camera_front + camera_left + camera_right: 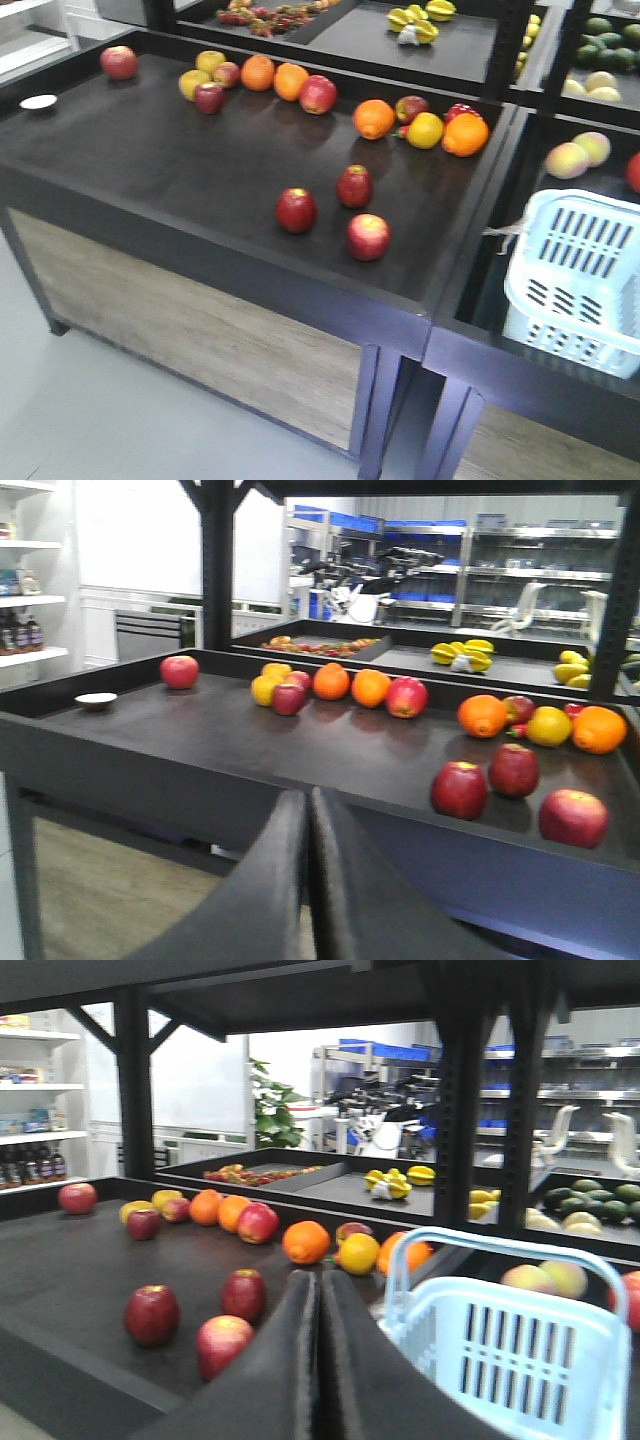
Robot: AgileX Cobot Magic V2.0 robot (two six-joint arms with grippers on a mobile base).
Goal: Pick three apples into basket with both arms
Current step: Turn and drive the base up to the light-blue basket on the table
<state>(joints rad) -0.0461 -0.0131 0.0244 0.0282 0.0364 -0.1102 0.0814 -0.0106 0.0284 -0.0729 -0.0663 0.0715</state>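
Nearest: left gripper (pixel 307 802) and right gripper (pixel 318 1282), each with fingers pressed together, holding nothing. Beyond, near the front edge of the dark table (pixel 150 150): 3 apples (pixel 296 210) in a loose cluster, none touching. Probably firm, glossy, slippery and fairly heavy, apt to bruise; best taken from above across the widest middle, jaws opened wide first. To the right, in the next bay: the basket (pixel 575 275), well apart from the apples. Farthest back: oranges (pixel 375 118) among other fruit.

Open desk in front, fruit along the back

The desk (pixel 150 150) is bare left of the three apples (pixel 354 186), which sit near each other with gaps between. A fruit row (pixel 290 80) lines the far side, a raised rim (pixel 250 262) edges the front, and the basket (pixel 575 280) stands past the right rim.
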